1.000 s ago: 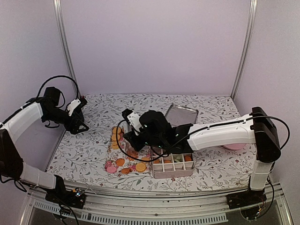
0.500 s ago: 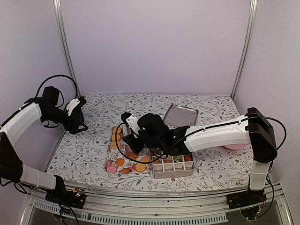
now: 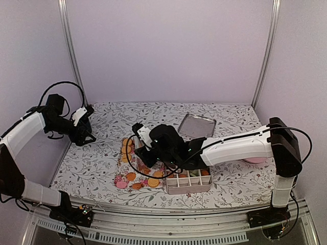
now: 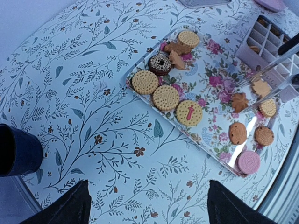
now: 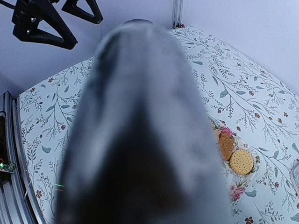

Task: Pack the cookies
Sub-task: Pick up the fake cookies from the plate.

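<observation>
The cookies (image 3: 137, 178) lie on a flat floral tray (image 3: 121, 171) left of centre. In the left wrist view they are round tan ones (image 4: 166, 97), a dark ring (image 4: 160, 63), leaf shapes (image 4: 240, 101) and a pink one (image 4: 249, 162). My right gripper (image 3: 145, 159) hangs well above the tray's right part. Its clear fingers (image 4: 275, 69) reach out above the cookies. A blurred grey mass fills its own wrist view, so its state is unclear. My left gripper (image 3: 87, 130) is open and empty above bare cloth at the far left (image 4: 149, 207).
A white box with compartments (image 3: 188, 179) holding some cookies stands right of the tray, also in the left wrist view (image 4: 266, 37). A metal lid (image 3: 196, 125) lies behind it. A pink plate (image 3: 254, 161) is half hidden by the right arm. A dark rounded object (image 4: 16, 151) sits at the left wrist view's left edge.
My right arm has shifted slightly left and lower over the cookie tray. The left arm has barely moved.
</observation>
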Action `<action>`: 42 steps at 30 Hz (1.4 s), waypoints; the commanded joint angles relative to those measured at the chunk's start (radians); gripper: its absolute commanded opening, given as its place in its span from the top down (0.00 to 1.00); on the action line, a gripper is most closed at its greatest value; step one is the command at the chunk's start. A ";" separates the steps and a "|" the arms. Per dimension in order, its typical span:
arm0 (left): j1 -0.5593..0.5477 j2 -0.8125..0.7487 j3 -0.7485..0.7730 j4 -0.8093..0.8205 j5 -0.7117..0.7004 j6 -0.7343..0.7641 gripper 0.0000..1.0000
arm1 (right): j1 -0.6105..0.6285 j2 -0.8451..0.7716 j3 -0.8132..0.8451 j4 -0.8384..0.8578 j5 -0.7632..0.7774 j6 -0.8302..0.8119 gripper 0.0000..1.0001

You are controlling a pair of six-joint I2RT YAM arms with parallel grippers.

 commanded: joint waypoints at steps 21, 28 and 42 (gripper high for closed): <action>0.003 -0.014 0.004 -0.013 0.002 0.004 0.14 | 0.014 -0.041 -0.022 -0.003 0.017 0.032 0.80; 0.002 -0.017 0.001 -0.013 -0.008 0.005 0.14 | 0.014 -0.156 0.002 -0.005 0.035 -0.010 0.80; 0.003 -0.015 0.025 -0.034 -0.016 0.010 0.14 | 0.027 -0.489 -0.247 -0.226 0.077 0.117 0.80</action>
